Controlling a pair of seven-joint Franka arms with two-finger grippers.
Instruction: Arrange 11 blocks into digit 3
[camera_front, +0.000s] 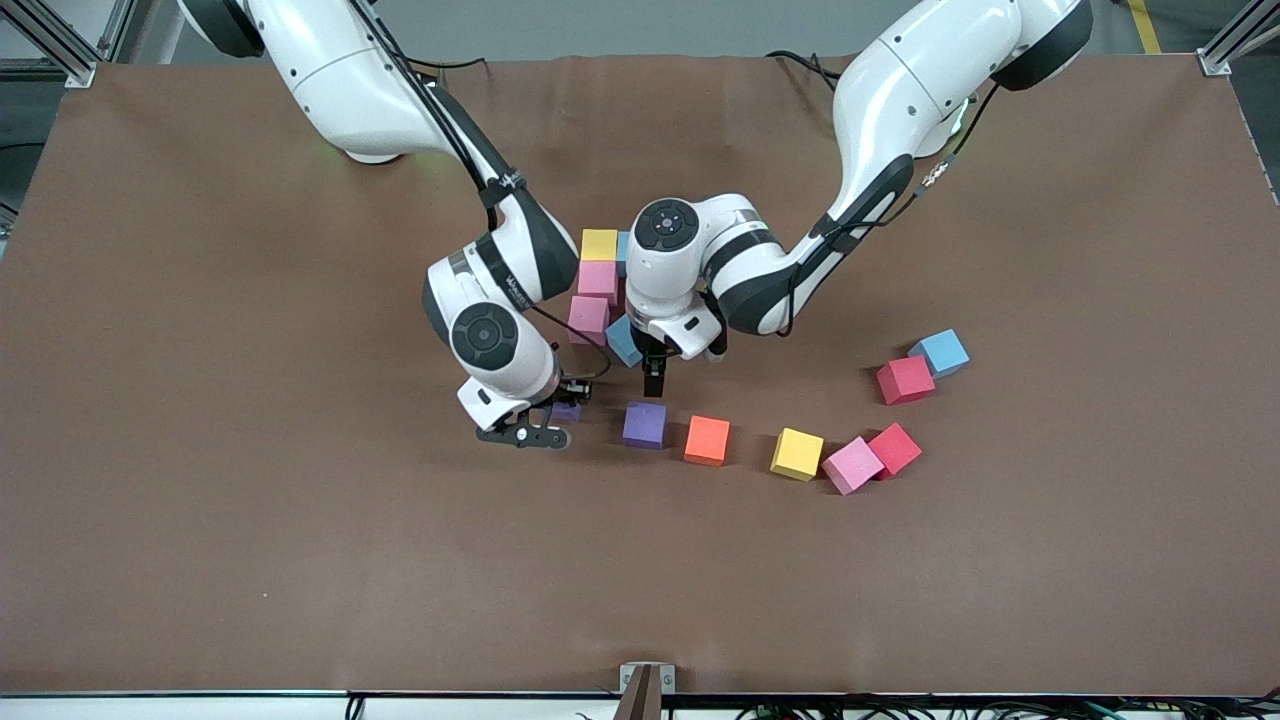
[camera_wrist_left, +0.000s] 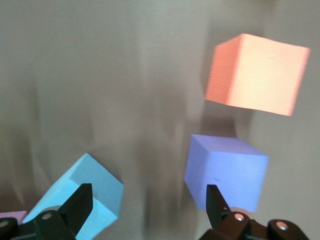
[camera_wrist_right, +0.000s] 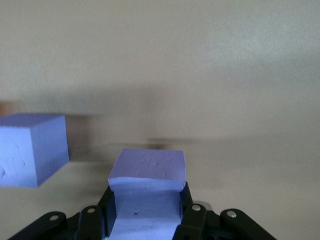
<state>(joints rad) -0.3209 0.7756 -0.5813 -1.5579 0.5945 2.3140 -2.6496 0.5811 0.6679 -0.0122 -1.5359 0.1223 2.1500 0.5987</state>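
1. The right arm bends down from its base, and the right gripper (camera_front: 545, 425) is clenched on a purple block (camera_wrist_right: 147, 172) above the table surface, beside another purple block (camera_front: 645, 424).
2. The left arm reaches in and folds at the elbow; the left gripper (camera_front: 653, 382) points straight down, fingers spread wide and holding nothing, over the bare table just beside a tilted light blue block (camera_wrist_left: 80, 192).
3. A yellow block (camera_front: 599, 244) and two pink blocks (camera_front: 597, 280) stand in a touching column between the two wrists, partly hidden by them.
4. The held purple block barely shows from the front, tucked under the right wrist.
5. An orange block (camera_front: 707, 440) sits next to the free purple one.
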